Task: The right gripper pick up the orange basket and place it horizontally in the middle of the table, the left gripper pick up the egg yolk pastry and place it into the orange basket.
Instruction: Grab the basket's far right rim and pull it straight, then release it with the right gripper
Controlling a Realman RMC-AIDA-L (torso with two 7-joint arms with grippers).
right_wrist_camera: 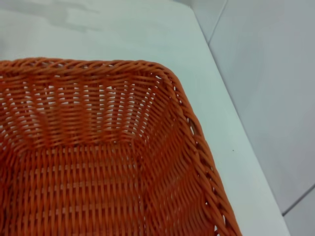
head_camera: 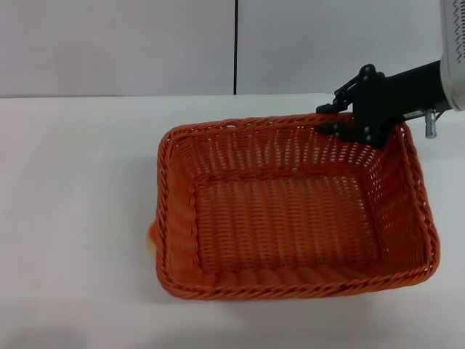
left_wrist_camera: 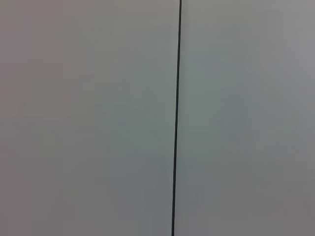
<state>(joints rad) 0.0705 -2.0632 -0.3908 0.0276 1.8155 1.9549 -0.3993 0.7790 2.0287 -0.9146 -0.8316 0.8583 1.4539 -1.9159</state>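
Observation:
The orange basket (head_camera: 290,211) fills the middle and right of the head view, its long side running left to right over the white table (head_camera: 73,218). My right gripper (head_camera: 328,120) comes in from the upper right and is shut on the basket's far rim near its right corner, one finger above the braid and one inside. The right wrist view looks into the orange basket (right_wrist_camera: 88,162) at one inner corner. A small pale-orange sliver, the egg yolk pastry (head_camera: 152,238), peeks out beside the basket's left wall, the rest of it hidden. The left gripper is out of view.
A grey wall (head_camera: 116,43) with a dark vertical seam (head_camera: 235,43) stands behind the table's far edge. The left wrist view shows only the wall (left_wrist_camera: 88,118) and its seam (left_wrist_camera: 176,147). Bare white tabletop lies left of the basket.

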